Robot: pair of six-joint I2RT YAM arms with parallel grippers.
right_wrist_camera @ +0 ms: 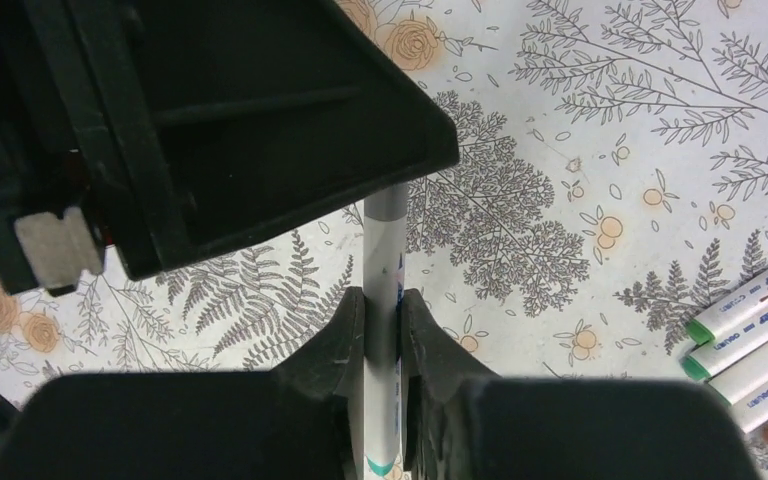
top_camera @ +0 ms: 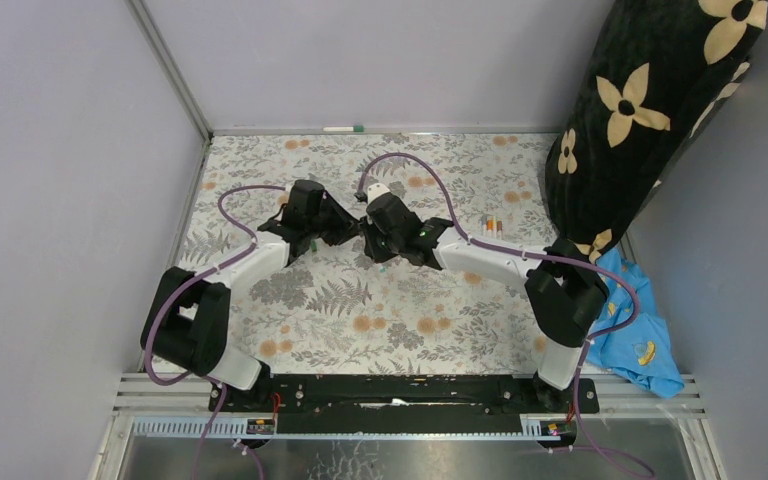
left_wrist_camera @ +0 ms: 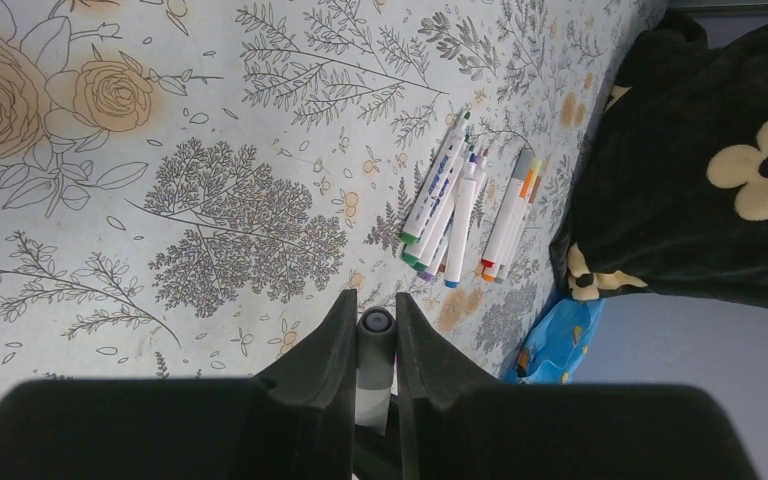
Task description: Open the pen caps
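- Grips one pen (right_wrist_camera: 384,235) with both tools at once, mid-frame in the top view, seemingly lifted off the flowered tabletop (top_camera: 380,320).
- Left tool (left_wrist_camera: 373,305): clamped tight on the pen's grey end (left_wrist_camera: 376,322), seen end-on at lower centre of its own view.
- Right tool (right_wrist_camera: 384,295): closed around the white barrel further down, pads touching it on both sides. A teal band (right_wrist_camera: 380,468) peeks out at the bottom edge.
- Shows no gap between grey end and barrel; judged a cap not yet pulled, with the pull-apart as the step in hand.
- Leaves the other pen caps (left_wrist_camera: 410,238) (grey, orange, yellow) seated on a few pens (left_wrist_camera: 455,200) beside already opened ones, lying right of centre in the left wrist view, packed side by side and well apart from both tools.
- Finds a loose green cap on the table by the left tool, so the job is well under way: several pens already open, only a few left capped.
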